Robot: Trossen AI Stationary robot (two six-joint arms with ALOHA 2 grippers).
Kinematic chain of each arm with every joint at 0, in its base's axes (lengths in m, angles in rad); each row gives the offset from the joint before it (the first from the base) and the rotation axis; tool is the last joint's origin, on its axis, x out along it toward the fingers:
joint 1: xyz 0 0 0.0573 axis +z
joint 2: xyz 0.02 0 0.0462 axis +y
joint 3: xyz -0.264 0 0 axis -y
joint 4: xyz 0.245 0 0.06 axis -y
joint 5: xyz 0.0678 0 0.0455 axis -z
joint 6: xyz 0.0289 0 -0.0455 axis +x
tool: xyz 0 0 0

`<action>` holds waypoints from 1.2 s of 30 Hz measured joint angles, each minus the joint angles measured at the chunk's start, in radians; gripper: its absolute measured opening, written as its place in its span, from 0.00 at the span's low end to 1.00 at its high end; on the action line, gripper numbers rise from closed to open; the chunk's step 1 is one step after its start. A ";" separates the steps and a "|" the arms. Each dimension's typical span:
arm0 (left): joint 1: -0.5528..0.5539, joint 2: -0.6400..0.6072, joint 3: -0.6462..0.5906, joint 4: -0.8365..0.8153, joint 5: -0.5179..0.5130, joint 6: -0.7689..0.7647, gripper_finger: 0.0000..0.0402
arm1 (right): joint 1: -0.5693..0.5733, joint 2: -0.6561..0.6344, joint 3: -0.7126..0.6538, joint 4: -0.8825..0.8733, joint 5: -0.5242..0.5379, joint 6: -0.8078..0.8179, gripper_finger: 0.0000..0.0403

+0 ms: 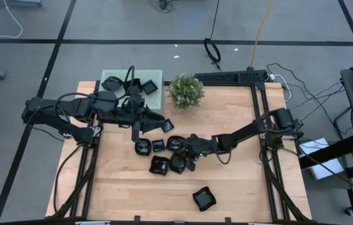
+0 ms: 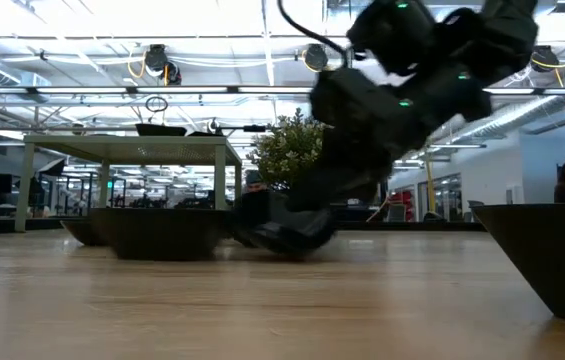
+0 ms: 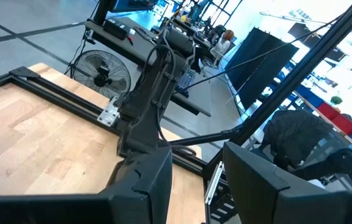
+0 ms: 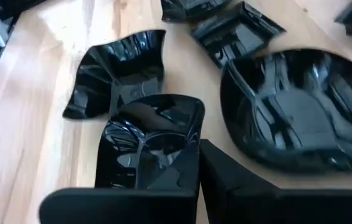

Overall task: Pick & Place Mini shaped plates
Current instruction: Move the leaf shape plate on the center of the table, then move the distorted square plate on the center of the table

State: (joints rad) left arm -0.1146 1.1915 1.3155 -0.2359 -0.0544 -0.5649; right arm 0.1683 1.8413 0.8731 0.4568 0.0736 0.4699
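You're looking at mini shaped plates [image 4: 144,149] with a hard, glossy black finish that mirrors the ceiling lights, smooth even where the rims ripple. Under them the table [image 1: 238,181] is pale wood with a fine visible grain and a soft satin sheen, framed by matt black metal rails [image 1: 232,77]. The right gripper [image 1: 189,164] and left gripper [image 1: 140,132] wear dull, dark plastic-looking shells, and the green mat [image 1: 154,78] looks textured and matt.

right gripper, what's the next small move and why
Probably open and let go of the plate. The right gripper is shut on a square mini plate low over the table, with other plates crowding it. The table right there, among those plates, seems the likely destination.
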 joint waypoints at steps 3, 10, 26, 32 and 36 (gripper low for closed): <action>0.000 0.000 0.000 -0.005 0.000 -0.002 0.37 | -0.005 0.050 0.062 -0.003 0.000 -0.014 0.00; -0.002 0.000 0.000 -0.019 0.001 -0.002 0.37 | -0.005 0.095 0.120 -0.007 -0.050 -0.015 0.00; -0.015 0.000 0.000 -0.034 0.002 0.012 0.37 | 0.017 0.076 0.119 -0.056 -0.124 0.013 0.17; -0.015 0.000 0.000 -0.034 0.002 0.012 0.37 | 0.012 0.000 0.119 -0.104 -0.139 -0.057 0.32; -0.015 0.000 0.000 -0.035 0.002 0.011 0.37 | 0.012 -0.105 0.119 -0.261 -0.160 -0.098 0.34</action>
State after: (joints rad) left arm -0.1299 1.1915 1.3155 -0.2707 -0.0526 -0.5541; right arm 0.1806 1.7367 0.9920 0.1960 -0.0859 0.3714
